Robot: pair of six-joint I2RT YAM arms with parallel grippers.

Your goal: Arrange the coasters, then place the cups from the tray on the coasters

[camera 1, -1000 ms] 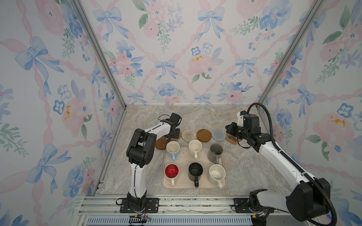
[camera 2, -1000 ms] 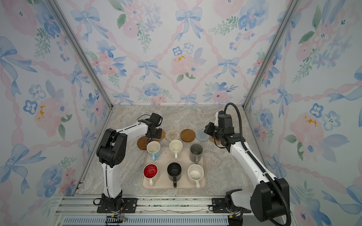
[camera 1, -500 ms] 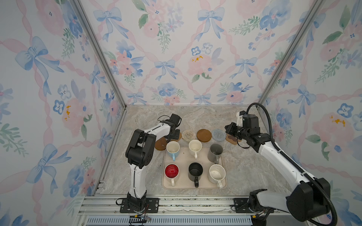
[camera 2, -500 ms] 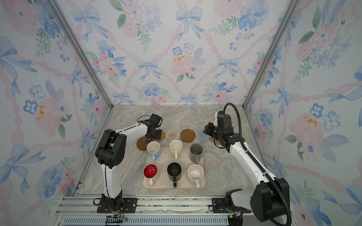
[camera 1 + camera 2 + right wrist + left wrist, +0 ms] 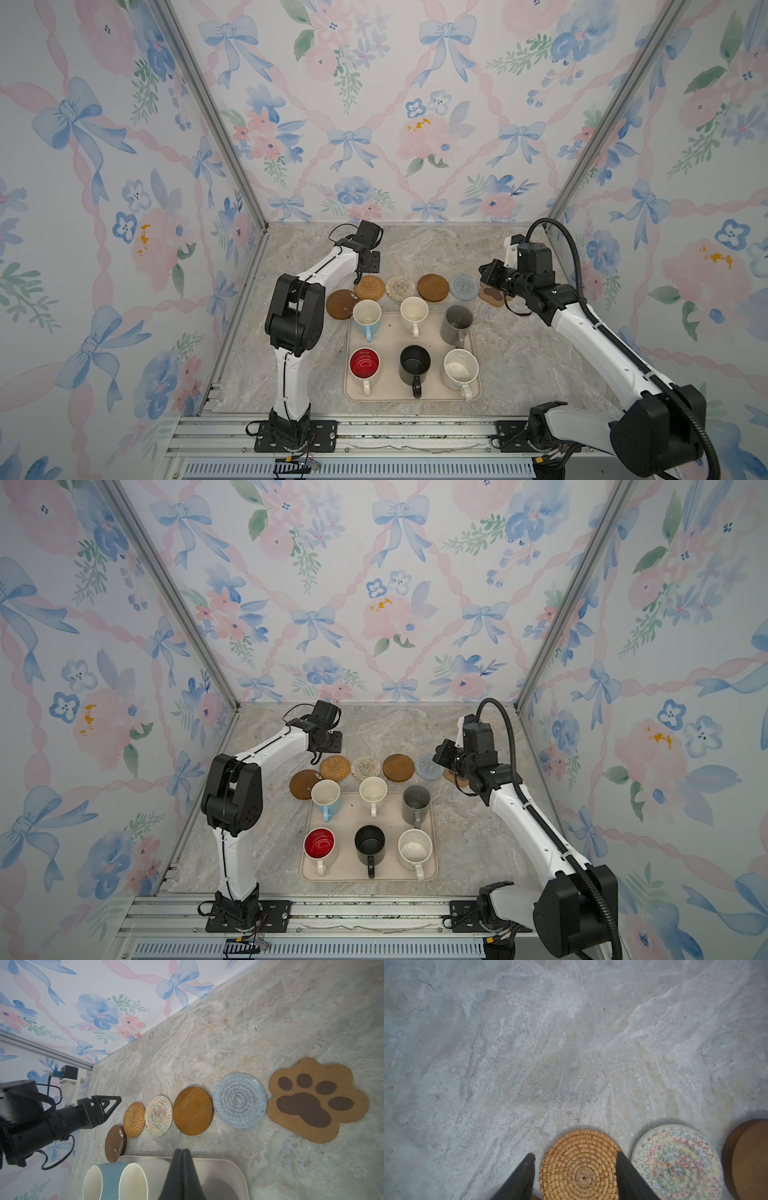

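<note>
Six coasters lie in a row behind the tray: dark brown disc, tan rattan, cream woven, brown disc, blue-grey and the paw. My left gripper is open, its fingers either side of the rattan coaster, which lies flat. Seen from the right wrist, the left gripper hangs just above the table. All the cups stand on the tray: light blue, cream, grey, red-inside, black, speckled. My right gripper is shut and empty near the paw coaster.
Flowered walls close in the marble table on three sides, and a metal rail runs along the front. The dark brown disc touches the tray's back left corner.
The left gripper's jaws have widened a little over the rattan coaster. The left arm has risen, the right arm has not visibly shifted, and the coasters and cups stay where they were.
</note>
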